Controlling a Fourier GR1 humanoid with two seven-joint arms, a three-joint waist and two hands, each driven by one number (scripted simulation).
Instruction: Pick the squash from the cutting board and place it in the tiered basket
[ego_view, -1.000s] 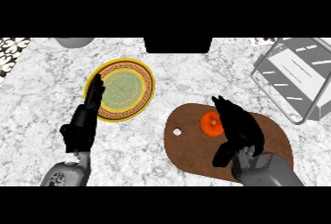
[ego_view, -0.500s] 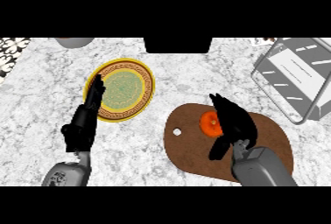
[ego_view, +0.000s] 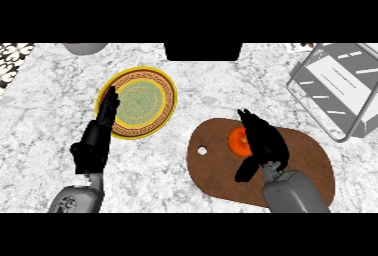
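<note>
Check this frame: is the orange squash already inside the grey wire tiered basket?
No. The orange squash lies on the brown wooden cutting board under the right hand, apart from the grey wire tiered basket.

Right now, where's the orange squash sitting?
In the head view the orange squash lies on the brown oval cutting board, at its upper left part, right of centre, with the black right hand directly beside it, covering its right edge.

you have one view only, from the head, looking steeply down on the marble counter (ego_view: 44, 125), forearms entering from its lower edge.
</note>
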